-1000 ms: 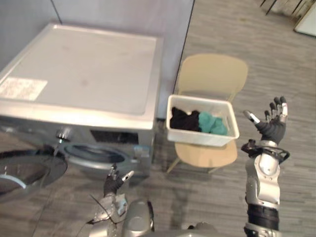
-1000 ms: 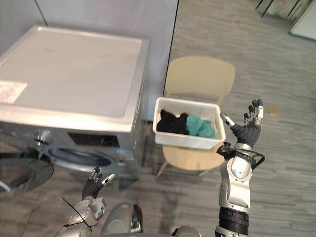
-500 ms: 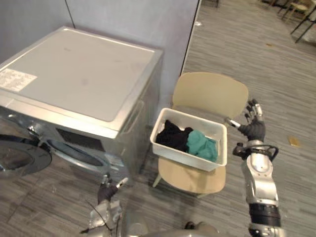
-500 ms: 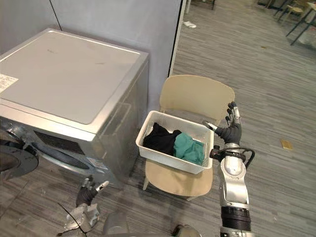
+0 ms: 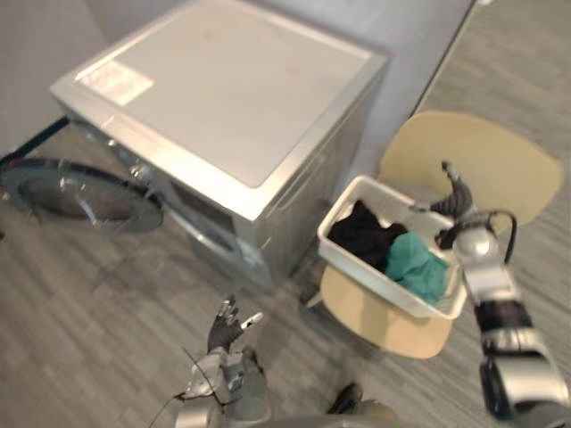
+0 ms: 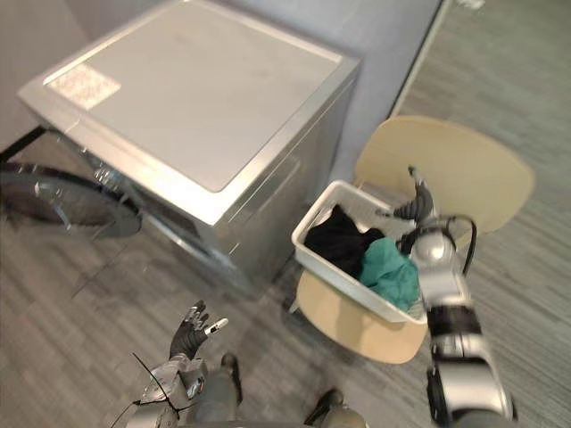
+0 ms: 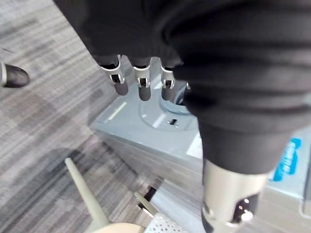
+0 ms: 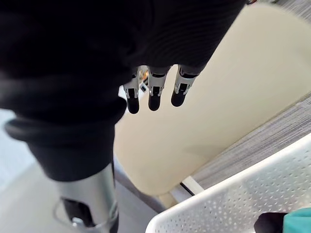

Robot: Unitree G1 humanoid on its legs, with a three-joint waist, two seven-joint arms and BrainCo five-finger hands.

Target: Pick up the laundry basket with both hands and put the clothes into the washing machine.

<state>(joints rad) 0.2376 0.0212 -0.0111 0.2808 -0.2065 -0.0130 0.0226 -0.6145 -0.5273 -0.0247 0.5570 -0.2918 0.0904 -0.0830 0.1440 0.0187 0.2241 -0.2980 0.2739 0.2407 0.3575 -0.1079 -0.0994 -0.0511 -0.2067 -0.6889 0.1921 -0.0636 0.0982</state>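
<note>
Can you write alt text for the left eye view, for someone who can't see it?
A white laundry basket of black and teal clothes sits on a beige chair beside a silver washing machine, its door open. The robot's right hand is at the basket's far rim, fingers open; its left hand hangs low, open.

Your right arm [image 5: 477, 267] is silver-grey with a black band near its middle. Your left hand [image 5: 227, 323] and right hand [image 5: 456, 203] wear dark ribbed covers [image 7: 233, 73]; their silver fingers [image 8: 155, 90] end in dark tips.

The laundry basket [image 5: 384, 283] hides part of the chair seat [image 5: 382, 326].
</note>
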